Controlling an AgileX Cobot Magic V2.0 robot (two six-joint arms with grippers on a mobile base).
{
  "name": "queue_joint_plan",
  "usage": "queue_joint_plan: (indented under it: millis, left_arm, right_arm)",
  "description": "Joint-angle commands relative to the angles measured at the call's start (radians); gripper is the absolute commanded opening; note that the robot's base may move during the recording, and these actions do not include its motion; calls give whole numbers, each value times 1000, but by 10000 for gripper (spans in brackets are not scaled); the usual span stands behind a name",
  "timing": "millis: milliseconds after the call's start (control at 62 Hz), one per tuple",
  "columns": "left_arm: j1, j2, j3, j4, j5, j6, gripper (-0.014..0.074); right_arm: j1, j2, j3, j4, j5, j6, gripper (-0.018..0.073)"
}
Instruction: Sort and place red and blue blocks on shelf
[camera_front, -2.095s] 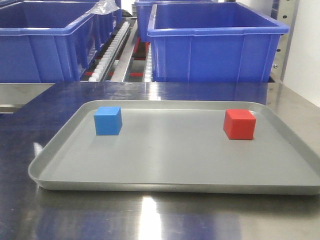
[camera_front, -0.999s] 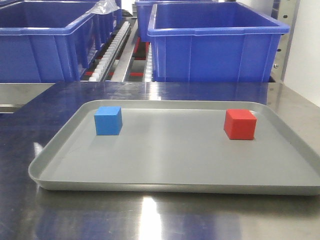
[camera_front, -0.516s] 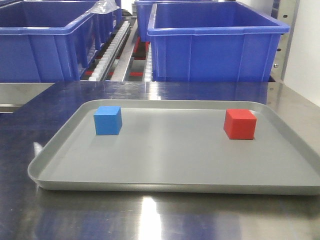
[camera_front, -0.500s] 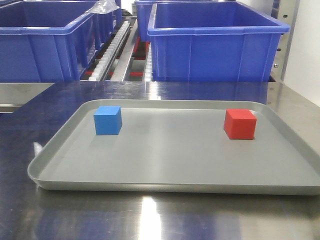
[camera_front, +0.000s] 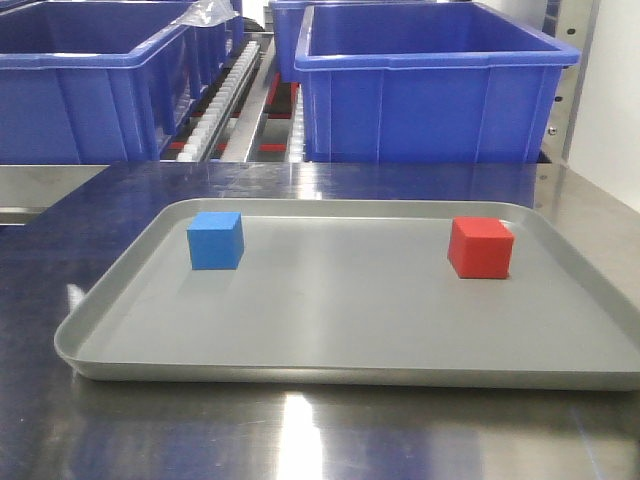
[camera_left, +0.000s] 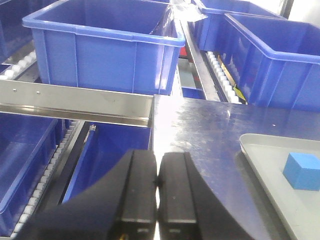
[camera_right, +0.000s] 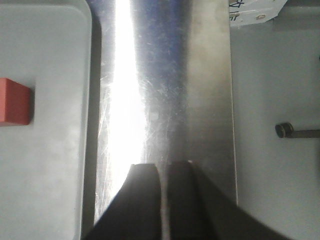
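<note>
**Jaws Together Above Steel**

Shows the right gripper (camera_right: 162, 169) with jaws pressed together above the glaring steel tabletop (camera_right: 165, 75). Puts the red block (camera_right: 15, 101) ahead and well to the gripper's left, resting in the grey tray (camera_right: 45, 175). Places a small dark bolt (camera_right: 284, 130) rightward, past the tabletop's edge.

The scratched, glossy stainless-steel worktop (camera_front: 300, 440) carries one thing directly: a shallow grey rectangular plastic tray (camera_front: 340, 310) with rounded corners, lying flat at its centre. Bare steel borders the tray at 6, 9 and 12 o'clock, with bright glare at 6 o'clock.
</note>
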Motion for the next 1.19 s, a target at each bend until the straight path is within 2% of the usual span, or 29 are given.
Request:
queue_joint_plan:
  millis: [0, 48, 145, 306, 419, 741, 902, 1176]
  left_arm:
    - [0, -13, 25, -8, -89, -3, 139]
    - [0, -13, 25, -8, -89, -3, 139]
    - [0, -13, 25, -8, -89, -3, 139]
    - [0, -13, 25, -8, -89, -3, 139]
    - [0, -13, 25, -8, -89, -3, 139]
    - [0, -13, 25, -8, -89, -3, 139]
    - [0, -13, 25, -8, -89, -3, 139]
    - [0, -13, 25, -8, -89, -3, 139]
  right_arm:
    - [1, -15, -37, -7, -40, -10, 396]
    - [1, -15, -37, -7, -40, -10, 505]
    - [1, -15, -37, -6, -38, -10, 583]
    - [35, -15, -41, 0, -46, -10, 581]
    - [88, -5, -66, 0, -49, -9, 581]
    - [204, 125, -194, 89, -33, -9, 581]
    - [263, 191, -226, 103, -34, -9, 581]
    - [290, 279, -233, 105, -45, -9, 581]
